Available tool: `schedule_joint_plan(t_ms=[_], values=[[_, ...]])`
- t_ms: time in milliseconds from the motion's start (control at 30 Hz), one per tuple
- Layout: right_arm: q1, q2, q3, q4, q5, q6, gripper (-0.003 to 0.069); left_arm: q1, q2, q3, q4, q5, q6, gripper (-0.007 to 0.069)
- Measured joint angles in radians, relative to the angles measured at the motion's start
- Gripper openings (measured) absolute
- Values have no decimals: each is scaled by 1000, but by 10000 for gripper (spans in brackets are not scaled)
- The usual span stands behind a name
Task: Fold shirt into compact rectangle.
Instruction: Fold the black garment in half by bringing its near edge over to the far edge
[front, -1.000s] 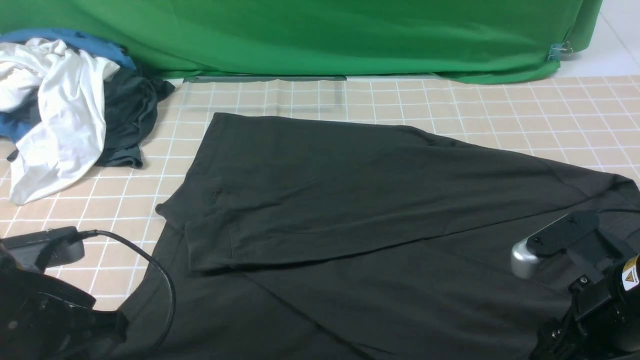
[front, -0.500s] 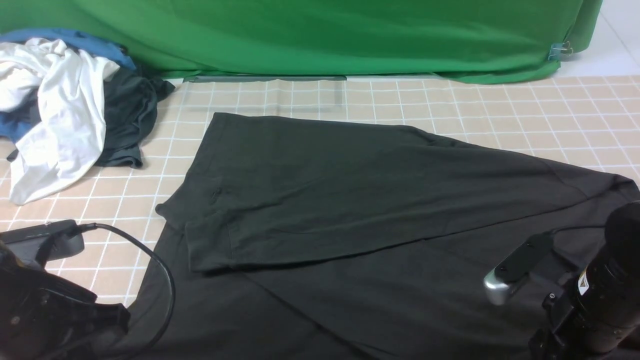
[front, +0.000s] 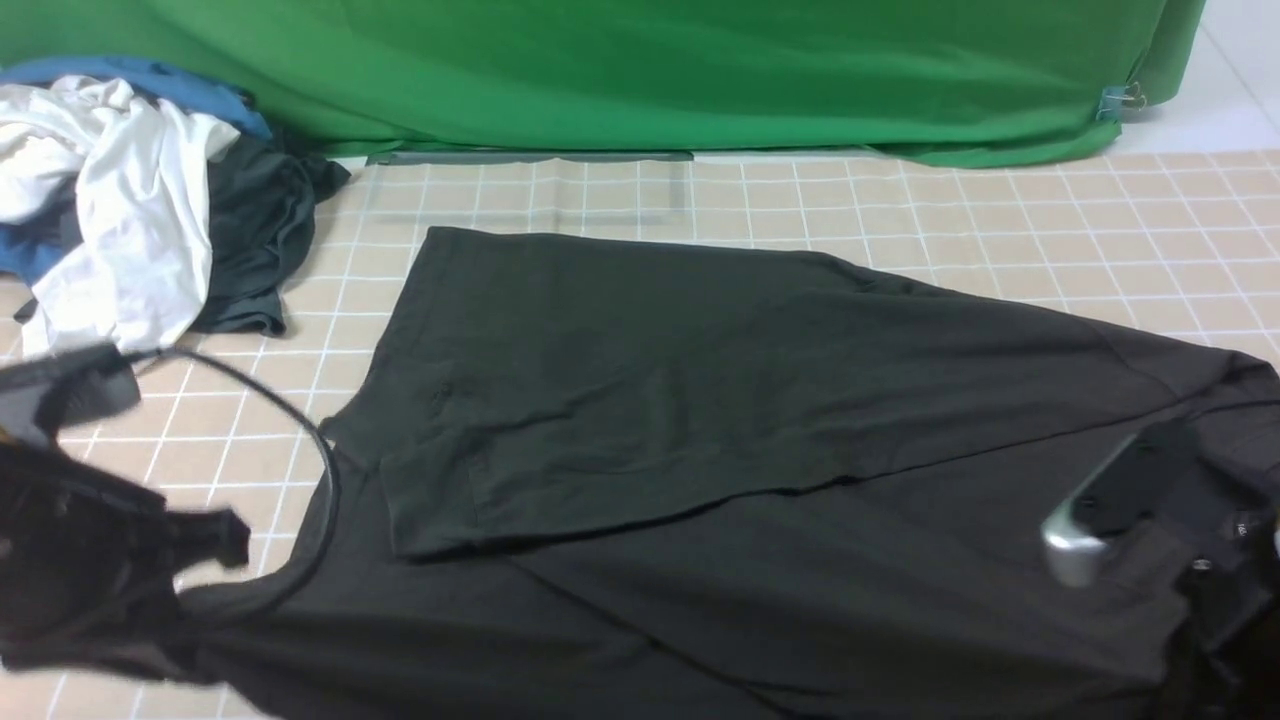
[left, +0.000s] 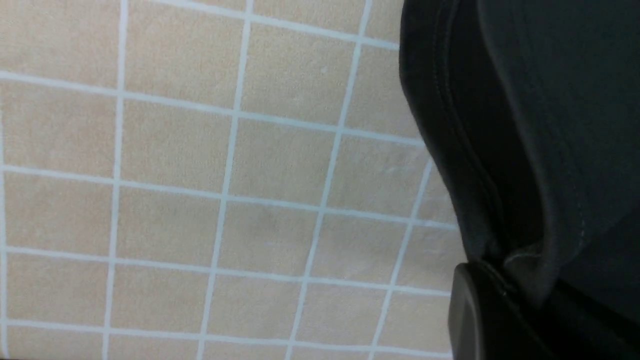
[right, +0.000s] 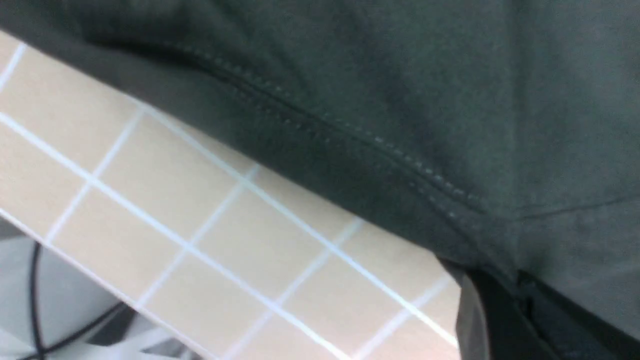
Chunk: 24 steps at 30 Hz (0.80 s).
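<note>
The black shirt (front: 640, 380) lies spread across most of the surface's depth, part-folded; both the left hand (left: 520, 305) and right hand (right: 505, 300) are closed on its near edge. This looks like the grip before another fold, calling for an even, paired lift away from the near edge.

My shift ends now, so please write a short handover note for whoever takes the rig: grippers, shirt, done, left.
Left gripper: shut on the hem edge of the black shirt.
Right gripper: shut on another stretch of the shirt's edge.
Shirt: spread across the grid-patterned table, its near edge in the grippers; an upper layer lies folded over the far part.
Pile of clothes: at the far left, apart from the shirt.
Done: both grips taken.
Left: probably bring the near edge over, then fold down to a compact rectangle; it is not one yet.
</note>
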Motion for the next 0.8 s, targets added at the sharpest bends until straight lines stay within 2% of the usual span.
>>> schedule_joint_plan(t_ms=[167, 367, 600, 800], values=[[-21, -47, -27, -53, 13, 15, 41, 0, 20, -100, -15, -36, -79, 28], [-165, 24, -132, -59, -6, 3, 41, 0, 182, -291, -50, -57, -117, 28], [-299, 225, -330, -32, -7, -26, 41, -3, 464, -591, -127, -87, -127, 28], [-325, 438, -566, -9, 5, -50, 41, -8, 734, -928, -139, -92, -128, 28]])
